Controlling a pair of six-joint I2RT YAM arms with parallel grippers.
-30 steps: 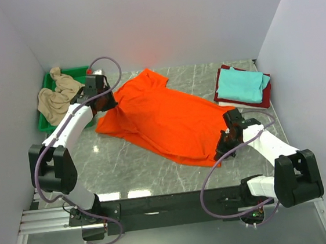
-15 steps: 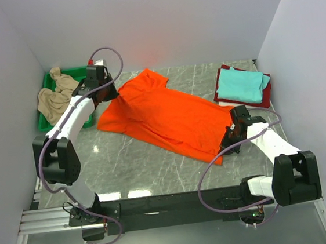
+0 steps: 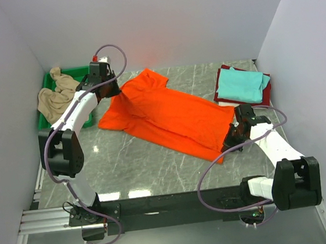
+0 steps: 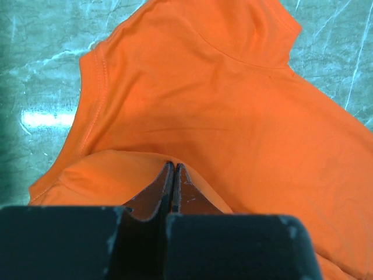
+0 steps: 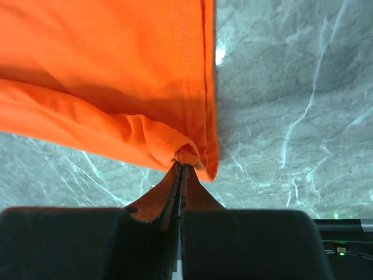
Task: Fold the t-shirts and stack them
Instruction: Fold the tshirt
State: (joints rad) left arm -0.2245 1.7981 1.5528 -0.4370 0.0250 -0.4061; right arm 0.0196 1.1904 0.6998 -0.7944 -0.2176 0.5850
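Observation:
A bright orange t-shirt point(image 3: 168, 118) lies stretched diagonally across the marble table, from far left to near right. My left gripper point(image 3: 112, 92) is shut on its far left edge, pinching a fold of orange cloth point(image 4: 116, 169) at the fingertips. At the near right, my right gripper point(image 3: 234, 136) is shut on a bunched hem corner point(image 5: 186, 153), lifted above the table. A folded teal t-shirt point(image 3: 241, 84) rests on a dark red one point(image 3: 267, 96) at the far right. A crumpled beige t-shirt point(image 3: 55, 98) fills the green tray point(image 3: 45, 82).
The green tray sits against the left wall at the back. White walls close in the table on three sides. Bare marble point(image 3: 127, 166) lies in front of the orange shirt. The stack of folded shirts is close to the right arm's gripper.
Both grippers have carried the orange shirt toward the back and right. The left gripper rose toward the far wall, the right moved right, and the cloth now lies tauter between them.

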